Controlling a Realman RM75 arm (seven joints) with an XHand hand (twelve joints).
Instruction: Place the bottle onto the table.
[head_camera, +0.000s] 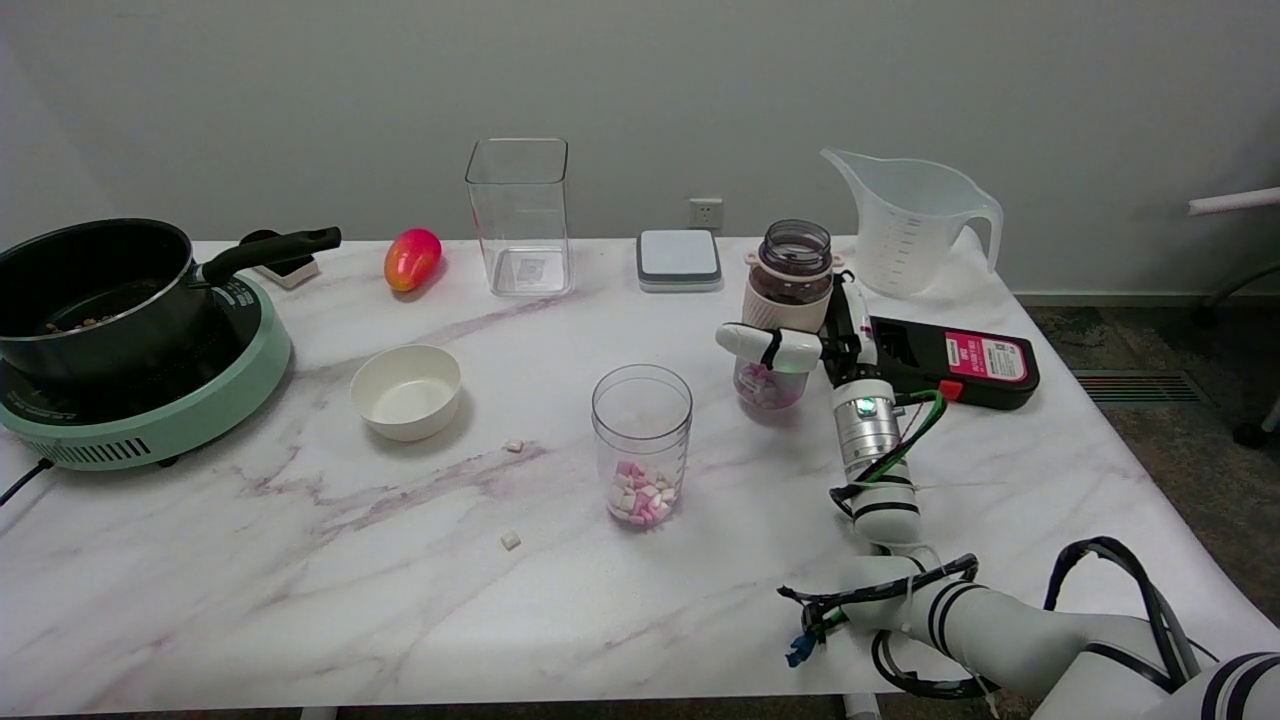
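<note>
The bottle (788, 290) is a clear jar with a cream band round its middle, an open mouth and pink and white candies in its bottom. It stands upright on the marble table (300, 560), right of centre. My right hand (810, 335) wraps around it from the right, with fingers across its front below the band. Whether its base touches the table I cannot tell.
A glass cup (641, 443) with candies stands just left of the bottle. A black device (950, 360) lies behind my wrist. Farther off are a white bowl (406, 390), a pot on a green cooker (130, 320), a clear box (519, 215), a measuring jug (915, 220) and two loose candies (511, 540).
</note>
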